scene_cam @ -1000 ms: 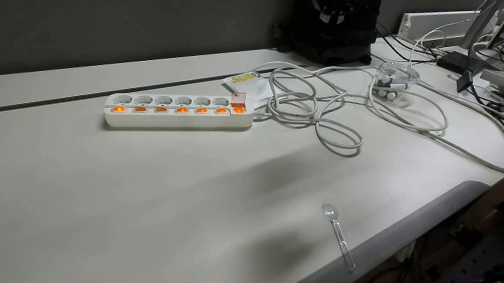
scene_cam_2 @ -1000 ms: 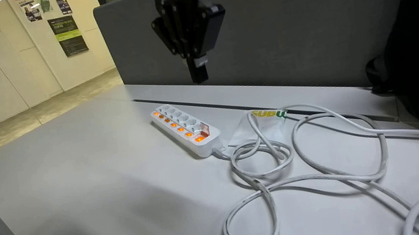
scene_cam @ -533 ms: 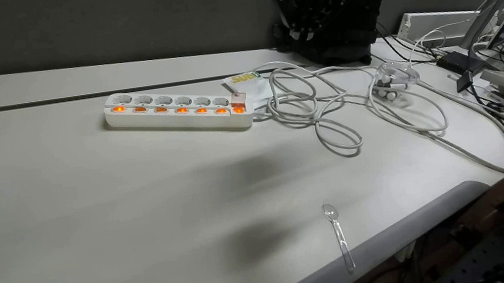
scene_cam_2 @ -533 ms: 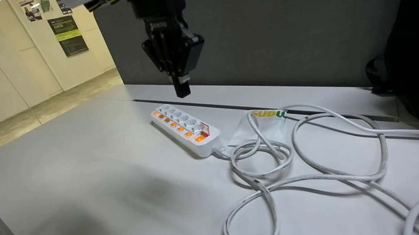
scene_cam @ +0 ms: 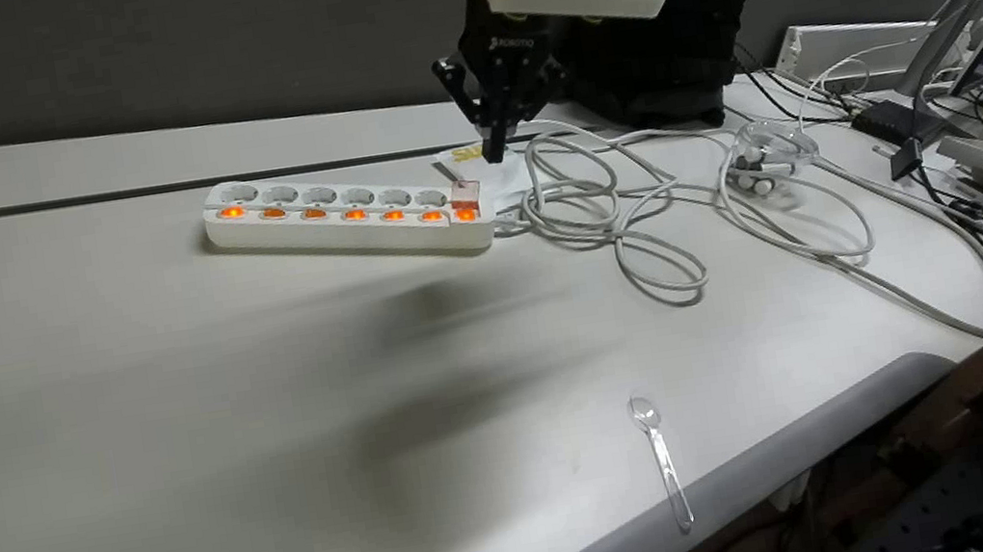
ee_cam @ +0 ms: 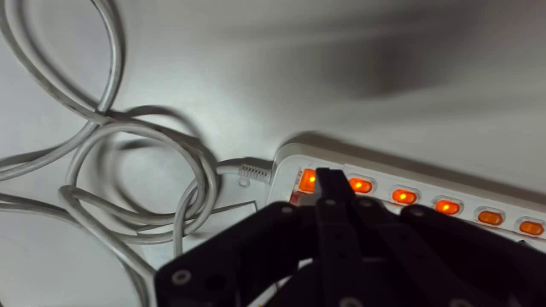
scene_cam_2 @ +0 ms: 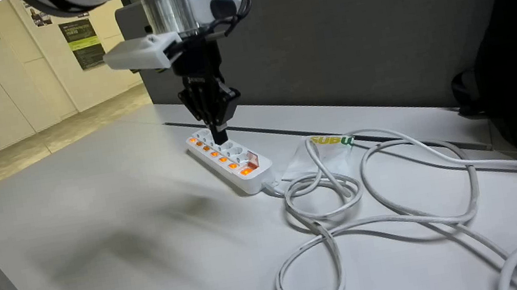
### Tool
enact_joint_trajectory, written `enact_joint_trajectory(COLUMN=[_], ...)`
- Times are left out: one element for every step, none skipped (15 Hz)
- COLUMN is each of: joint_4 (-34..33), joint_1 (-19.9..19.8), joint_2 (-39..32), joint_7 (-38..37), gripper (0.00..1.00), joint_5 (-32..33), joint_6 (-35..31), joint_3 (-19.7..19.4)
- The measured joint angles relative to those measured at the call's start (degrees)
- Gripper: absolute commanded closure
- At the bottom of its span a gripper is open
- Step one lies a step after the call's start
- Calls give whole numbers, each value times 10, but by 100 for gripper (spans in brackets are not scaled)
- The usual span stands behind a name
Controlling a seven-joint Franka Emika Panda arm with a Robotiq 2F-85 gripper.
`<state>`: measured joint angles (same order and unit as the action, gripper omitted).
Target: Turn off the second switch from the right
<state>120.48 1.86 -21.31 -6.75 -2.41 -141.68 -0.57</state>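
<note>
Second switch from the right [scene_cam: 432, 216] is glowing orange on the white power strip [scene_cam: 350, 242], which is lying toward 10 o'clock in an exterior view. Just beside it, at 3 o'clock, the end switch [scene_cam: 466, 214] is also glowing, a reddish cover [scene_cam: 466, 193] standing raised at its 12 o'clock. From the second switch, the gripper [scene_cam: 495, 155] is hanging there between 1 and 2 o'clock, apart from the strip and clenched, its fingers [ee_cam: 335, 185] pressing together. In the wrist view they are showing between those two switches, and coiled cable [ee_cam: 128, 126] is lying at the strip's 9 o'clock. Toward 5 o'clock in an exterior view, a clear spoon [scene_cam: 664, 464] is resting.
</note>
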Motion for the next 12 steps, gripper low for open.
enact_joint_trajectory(joint_4=[-8,-13,-16,-17,-18,-19,-19,-19,-19,-19,-19,-19], joint_1=[3,4,4,3,3,3,3,3,3,3,3,4], joint_2=[-11,-17,-19,-19,-19,-19,-19,-19,-19,-21,-23,-28], joint_7=[-1,-1,-1,-1,-1,-1,-1,-1,1,3,5,7], gripper=[99,99,99,99,99,99,100,100,100,100,100,100], joint_5=[0,0,0,0,0,0,0,0,0,0,0,0], joint_6=[-2,-3,-3,-3,-3,-3,-3,-3,-3,-5,-13,-26], joint_3=[1,1,1,1,1,1,1,1,1,1,2,2])
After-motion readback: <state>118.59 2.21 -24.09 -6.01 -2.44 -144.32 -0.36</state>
